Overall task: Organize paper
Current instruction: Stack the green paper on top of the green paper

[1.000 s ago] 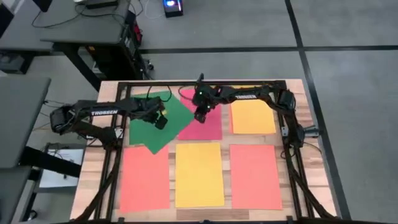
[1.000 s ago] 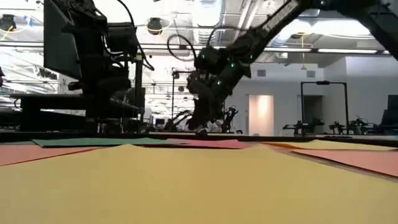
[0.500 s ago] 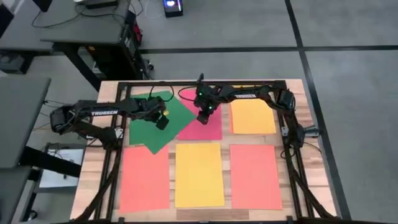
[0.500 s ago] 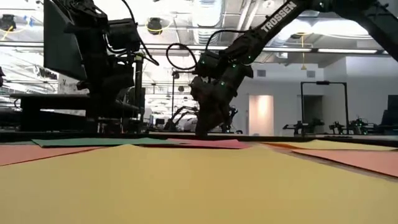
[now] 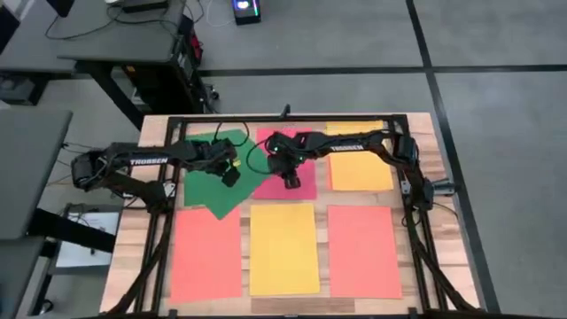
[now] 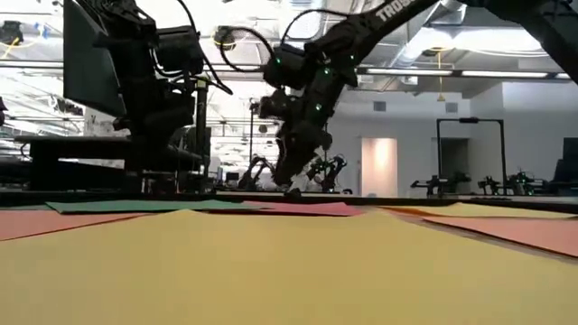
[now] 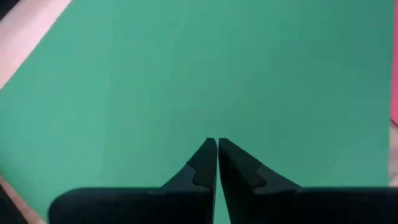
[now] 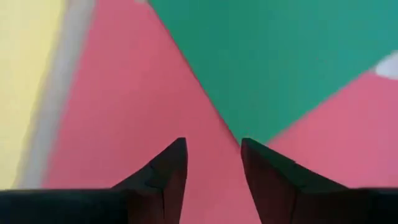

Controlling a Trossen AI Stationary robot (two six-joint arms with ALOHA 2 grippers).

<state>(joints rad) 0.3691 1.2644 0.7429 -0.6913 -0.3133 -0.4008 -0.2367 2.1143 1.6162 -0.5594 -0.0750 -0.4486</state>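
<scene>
Six sheets lie on the bench (image 5: pixel 416 124) in two rows. The near row is tidy: a pink-red sheet (image 5: pixel 205 255) at the left, a yellow sheet (image 5: pixel 283 248) in the middle and another pink-red sheet (image 5: pixel 363 251) at the right, all squared to the bench edge. In the far row the orange-yellow sheet (image 5: pixel 360 167) at the right also sits square. The trouble is at far left: the green sheet (image 5: pixel 208 182) lies skewed, its long axis running diagonally, and its right corner overlaps the left side of the far pink-red sheet (image 5: pixel 301 183).

The left tool (image 5: pixel 229 172) rests over the green sheet, toward its right side, with its fingers nearly touching each other; the left wrist view shows them narrowed to a slit above plain green, gripping nothing. The right tool (image 5: pixel 291 178) hovers over the far pink-red sheet, just right of the green corner, its fingers spread moderately and empty.

The relation that matters is that overlap. The green edge lies just left of the right tool, crossing the pink-red sheet on a slant, while the left tool already stands on the green sheet itself. So the left arm looks better placed to turn the green sheet leftward and square, probably while the right tool pins the pink-red sheet.
</scene>
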